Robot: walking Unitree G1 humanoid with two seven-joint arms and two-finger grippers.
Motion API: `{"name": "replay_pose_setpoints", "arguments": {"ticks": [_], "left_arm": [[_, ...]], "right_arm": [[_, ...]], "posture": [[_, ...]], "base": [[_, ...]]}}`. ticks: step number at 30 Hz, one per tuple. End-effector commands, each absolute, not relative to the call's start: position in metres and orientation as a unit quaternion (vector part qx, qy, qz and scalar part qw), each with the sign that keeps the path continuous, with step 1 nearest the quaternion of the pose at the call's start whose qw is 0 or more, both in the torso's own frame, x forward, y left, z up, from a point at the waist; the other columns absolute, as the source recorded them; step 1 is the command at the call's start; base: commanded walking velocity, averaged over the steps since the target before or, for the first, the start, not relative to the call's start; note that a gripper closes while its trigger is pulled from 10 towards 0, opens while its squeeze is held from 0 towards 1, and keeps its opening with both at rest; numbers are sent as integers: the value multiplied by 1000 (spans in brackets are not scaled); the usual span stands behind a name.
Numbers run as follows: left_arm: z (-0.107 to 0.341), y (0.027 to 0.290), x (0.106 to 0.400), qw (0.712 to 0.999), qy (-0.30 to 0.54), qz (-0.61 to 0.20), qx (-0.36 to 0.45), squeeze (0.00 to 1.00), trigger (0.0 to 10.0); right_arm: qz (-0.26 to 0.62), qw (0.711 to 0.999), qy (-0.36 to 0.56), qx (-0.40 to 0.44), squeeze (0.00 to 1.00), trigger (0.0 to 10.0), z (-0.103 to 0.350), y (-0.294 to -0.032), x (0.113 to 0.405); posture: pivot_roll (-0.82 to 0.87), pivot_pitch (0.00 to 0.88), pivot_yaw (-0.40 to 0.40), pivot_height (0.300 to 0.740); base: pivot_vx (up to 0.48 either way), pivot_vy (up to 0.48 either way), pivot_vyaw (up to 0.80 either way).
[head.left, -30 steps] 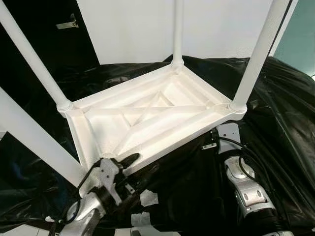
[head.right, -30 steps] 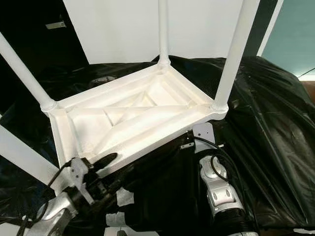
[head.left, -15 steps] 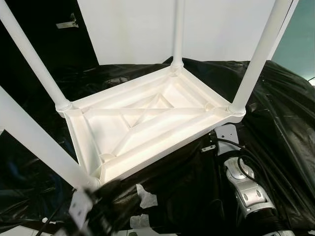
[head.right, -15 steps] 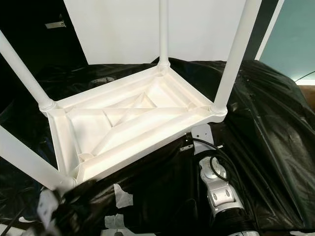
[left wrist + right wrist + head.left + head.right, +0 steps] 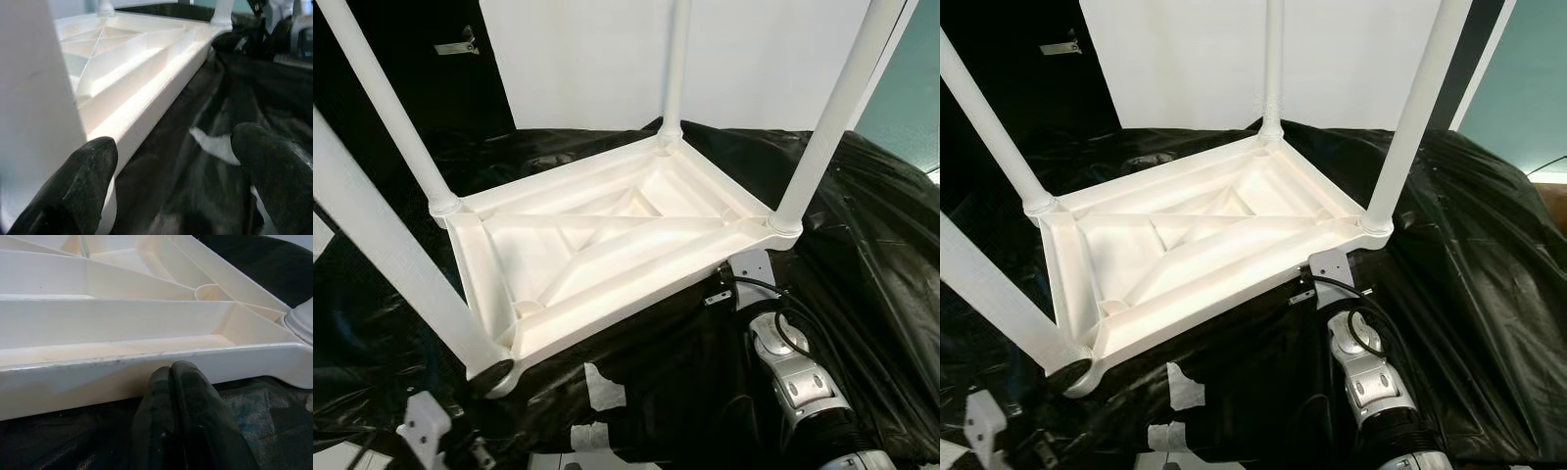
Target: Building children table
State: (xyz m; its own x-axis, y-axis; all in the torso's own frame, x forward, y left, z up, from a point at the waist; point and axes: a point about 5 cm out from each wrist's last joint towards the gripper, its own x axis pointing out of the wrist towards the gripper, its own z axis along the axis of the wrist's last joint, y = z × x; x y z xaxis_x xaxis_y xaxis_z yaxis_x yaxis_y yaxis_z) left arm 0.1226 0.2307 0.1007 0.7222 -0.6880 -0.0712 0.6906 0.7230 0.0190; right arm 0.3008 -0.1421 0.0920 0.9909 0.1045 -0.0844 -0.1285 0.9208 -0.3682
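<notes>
Left gripper: fingers spread wide, nothing between them. One fingertip sits just beside the near corner of the upturned white children's table; touching or not, I cannot tell. The other fingertip hangs over the black plastic sheet, above a scrap of white tape.

Right gripper: fingers pressed together, empty, tips close against the outer face of the table's near rim, just short of the corner socket holding the right-hand leg.

Table lies top-down on the sheet ahead of both grippers, ribbed underside up, four white legs standing from its corners. More tape scraps lie on the sheet between the grippers. White wall panel beyond the table.
</notes>
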Motion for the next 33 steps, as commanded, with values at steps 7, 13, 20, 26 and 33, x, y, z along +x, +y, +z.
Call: {"name": "replay_pose_setpoints", "arguments": {"ticks": [7, 13, 20, 26, 33], "left_arm": [[92, 251, 95, 923, 97, -372, 21, 286, 10000], [101, 270, 109, 947, 63, -313, 35, 282, 10000], [117, 293, 124, 961, 26, -269, 59, 282, 10000], [137, 298, 145, 963, -14, -260, 68, 282, 10000], [152, 294, 161, 958, -50, -279, 55, 278, 10000]], "right_arm": [[73, 977, 34, -197, 0, 10000, 89, -139, 303], [90, 976, 34, -196, 0, 10000, 87, -128, 304], [99, 975, 34, -194, 0, 10000, 86, -122, 304], [96, 975, 35, -196, 0, 10000, 84, -124, 304], [87, 976, 38, -196, 0, 10000, 83, -128, 304]], "posture": [[196, 0, -24, 740], [216, 0, -37, 740], [214, 0, -38, 740], [200, 0, -28, 740], [188, 0, -19, 740]], "base": [[0, 0, 0], [0, 0, 0], [0, 0, 0], [0, 0, 0], [0, 0, 0]]}}
